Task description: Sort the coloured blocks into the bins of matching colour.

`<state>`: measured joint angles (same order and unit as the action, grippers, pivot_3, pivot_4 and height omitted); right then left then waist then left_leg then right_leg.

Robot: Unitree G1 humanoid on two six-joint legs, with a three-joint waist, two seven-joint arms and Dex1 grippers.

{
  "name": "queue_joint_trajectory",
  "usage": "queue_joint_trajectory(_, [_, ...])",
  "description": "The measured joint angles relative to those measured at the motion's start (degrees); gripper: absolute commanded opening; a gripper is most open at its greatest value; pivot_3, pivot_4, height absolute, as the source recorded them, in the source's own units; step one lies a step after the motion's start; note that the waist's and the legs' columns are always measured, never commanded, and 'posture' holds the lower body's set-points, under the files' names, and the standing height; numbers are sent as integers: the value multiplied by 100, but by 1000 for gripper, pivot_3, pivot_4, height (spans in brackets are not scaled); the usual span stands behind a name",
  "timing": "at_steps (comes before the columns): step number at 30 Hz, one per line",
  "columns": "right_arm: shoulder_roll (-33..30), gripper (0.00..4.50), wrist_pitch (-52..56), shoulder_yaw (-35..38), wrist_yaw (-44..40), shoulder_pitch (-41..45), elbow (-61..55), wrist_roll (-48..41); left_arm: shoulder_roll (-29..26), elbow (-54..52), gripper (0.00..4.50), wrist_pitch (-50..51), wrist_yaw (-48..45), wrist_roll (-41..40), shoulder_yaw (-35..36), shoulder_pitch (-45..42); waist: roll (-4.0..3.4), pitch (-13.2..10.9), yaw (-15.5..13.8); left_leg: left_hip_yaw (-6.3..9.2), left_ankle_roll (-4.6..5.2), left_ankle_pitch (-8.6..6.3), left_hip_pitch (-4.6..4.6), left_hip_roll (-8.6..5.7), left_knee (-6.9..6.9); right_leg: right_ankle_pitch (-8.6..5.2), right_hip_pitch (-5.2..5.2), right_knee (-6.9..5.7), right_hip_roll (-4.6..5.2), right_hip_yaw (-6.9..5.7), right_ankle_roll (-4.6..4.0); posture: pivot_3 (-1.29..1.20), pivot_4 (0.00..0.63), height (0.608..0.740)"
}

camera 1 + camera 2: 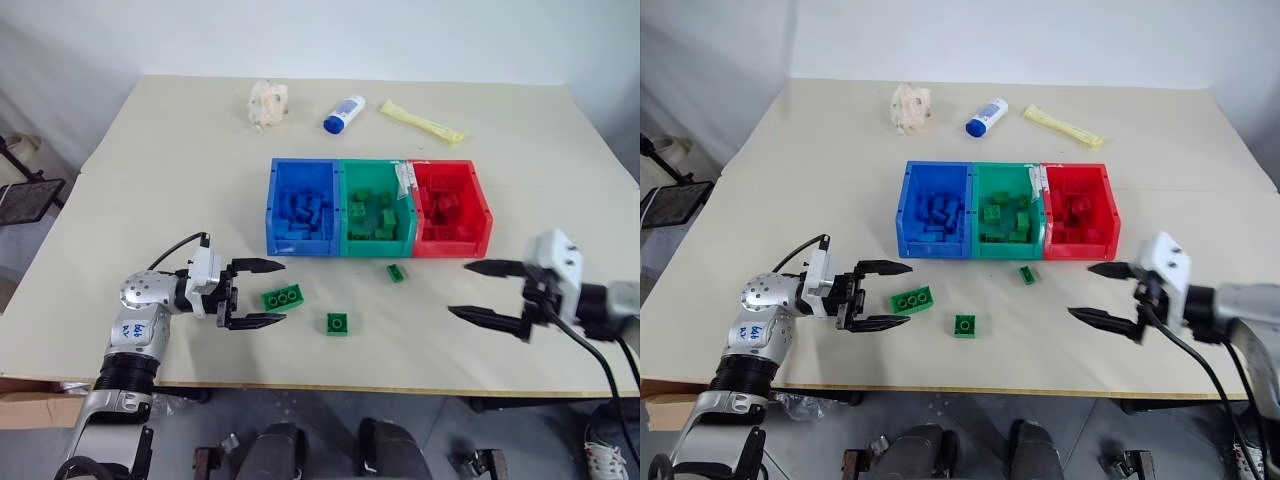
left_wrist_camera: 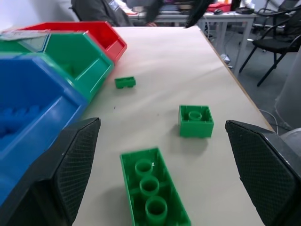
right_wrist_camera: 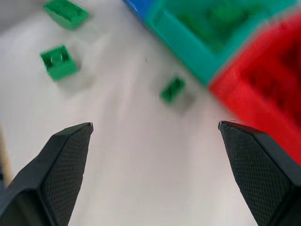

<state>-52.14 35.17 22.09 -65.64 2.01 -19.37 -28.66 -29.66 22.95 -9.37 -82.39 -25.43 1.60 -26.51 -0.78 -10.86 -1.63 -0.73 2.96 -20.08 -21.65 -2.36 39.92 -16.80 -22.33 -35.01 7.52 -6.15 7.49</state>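
Three joined bins stand mid-table: blue bin (image 1: 300, 243), green bin (image 1: 378, 246) and red bin (image 1: 452, 246), each holding blocks of its own colour. In front of them three green blocks lie on the table: a long one (image 1: 284, 297), a square one (image 1: 337, 323) and a small one (image 1: 396, 272). My left gripper (image 1: 283, 292) is open and level, pointing right. The long green block (image 2: 153, 193) lies between its fingertips, ungripped. My right gripper (image 1: 458, 289) hangs open and empty at the front right, below the red bin.
At the back of the table lie a crumpled cream wad (image 1: 268, 103), a white-and-blue bottle (image 1: 344, 113) and a yellow packet (image 1: 421, 121). A clear packet (image 1: 404, 180) rests on the rim between the green and red bins. The table's front edge (image 1: 330, 385) runs close below both grippers.
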Motion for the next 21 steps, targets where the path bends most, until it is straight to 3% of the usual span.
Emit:
queue_joint_trajectory(5, [-7,4478,22,405,137,-408,-292,-148,-1,28,4500,-3,-82,0,0,-5,0,0,26,-1,-1,0,4,8,2,0,1,0,3,9,0,0,150,740])
queue_joint_trajectory(10, [-7,4478,112,334,348,-320,-408,-239,7,33,4500,-3,-100,0,-1,-19,0,0,22,-1,-1,0,4,6,3,0,2,1,3,11,0,0,150,740])
queue_joint_trajectory(17, [513,4478,358,-716,1260,257,-540,-199,46,-285,4500,37,-49,-11,-19,205,-1,0,11,11,-5,-2,4,6,-2,-1,-1,0,8,18,-2,0,150,740])
queue_joint_trajectory(21, [1172,4478,282,-1387,1854,537,-529,26,55,-674,4500,169,65,-15,-35,557,2,1,29,10,-5,-2,4,7,-1,-1,0,2,7,20,-2,0,150,740])
